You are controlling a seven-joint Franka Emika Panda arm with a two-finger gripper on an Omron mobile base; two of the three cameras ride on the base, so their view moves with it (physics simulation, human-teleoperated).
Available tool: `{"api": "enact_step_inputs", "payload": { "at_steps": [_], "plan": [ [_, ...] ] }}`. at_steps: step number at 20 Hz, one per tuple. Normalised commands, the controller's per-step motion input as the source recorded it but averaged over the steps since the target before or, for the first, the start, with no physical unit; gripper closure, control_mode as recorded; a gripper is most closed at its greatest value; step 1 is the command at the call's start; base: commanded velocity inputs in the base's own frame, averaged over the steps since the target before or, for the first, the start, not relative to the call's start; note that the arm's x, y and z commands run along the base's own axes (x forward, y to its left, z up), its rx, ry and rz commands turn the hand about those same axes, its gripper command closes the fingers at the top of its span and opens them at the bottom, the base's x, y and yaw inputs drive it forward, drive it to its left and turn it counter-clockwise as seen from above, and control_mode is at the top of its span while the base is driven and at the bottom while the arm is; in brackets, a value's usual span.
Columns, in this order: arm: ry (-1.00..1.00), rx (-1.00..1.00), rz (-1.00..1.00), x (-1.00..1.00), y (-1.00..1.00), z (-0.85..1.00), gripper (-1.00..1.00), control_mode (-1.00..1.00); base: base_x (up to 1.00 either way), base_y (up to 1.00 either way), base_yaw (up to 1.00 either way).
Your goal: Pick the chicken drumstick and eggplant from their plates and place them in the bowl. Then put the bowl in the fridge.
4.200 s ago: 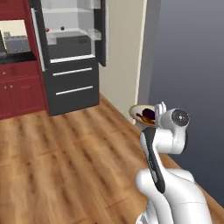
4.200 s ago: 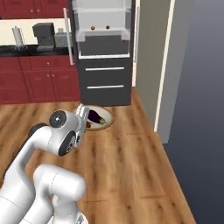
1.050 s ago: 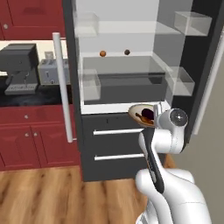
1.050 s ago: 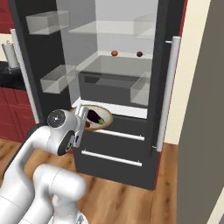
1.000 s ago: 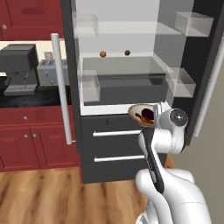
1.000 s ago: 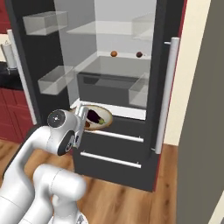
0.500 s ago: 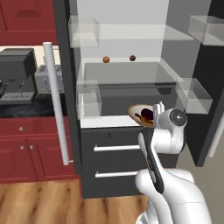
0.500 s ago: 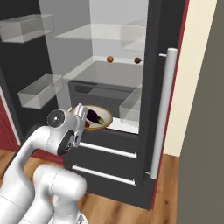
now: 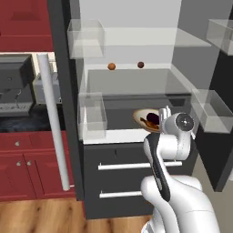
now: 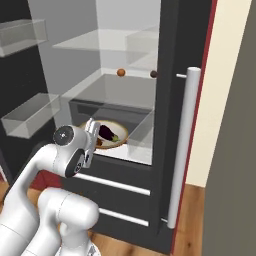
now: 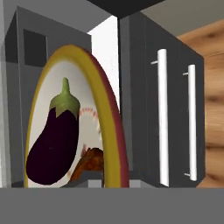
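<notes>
Over the last few seconds my base has rolled right up to the open fridge (image 9: 132, 91); the whole picture has shifted, while the bowl sits in front of my wrist just as it did farther back on the wooden floor. My hand (image 10: 93, 131) is clamped narrow on the near rim of the bowl (image 10: 120, 142), its tan edge running up past my fingertips in the hand view. Inside the bowl lies the eggplant (image 11: 53, 146), dark purple with its green cap, and beside it the chicken drumstick (image 11: 89, 162) shows as a golden-brown bit low down. So I judge the first half done: both foods are off their plates and in the bowl. What is left is the last step. The bowl now hangs just at the front edge of the lower white ledge, above the two drawers with silver bars; whether it has touched down I cannot tell. Two small round things rest far back on the clear shelf above.
</notes>
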Motion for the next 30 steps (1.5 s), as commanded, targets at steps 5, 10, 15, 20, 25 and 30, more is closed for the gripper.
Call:
{"api": "enact_step_inputs", "payload": {
  "at_steps": [5,10,15,20,25,30],
  "plan": [
    [0.0,0.0,0.0,0.0,0.0,0.0,1.0,1.0,0.43,-0.08,0.0],
    [0.0,0.0,0.0,0.0,0.0,0.0,1.0,1.0,0.42,-0.07,0.0],
    [0.0,0.0,0.0,0.0,0.0,0.0,1.0,1.0,0.37,-0.02,0.0],
    [0.0,0.0,0.0,0.0,0.0,0.0,1.0,1.0,0.4,0.0,0.0],
    [0.0,0.0,0.0,0.0,0.0,0.0,1.0,1.0,0.33,0.0,0.0],
    [0.0,0.0,0.0,0.0,0.0,0.0,1.0,1.0,0.26,0.02,-0.01]
  ]
}}
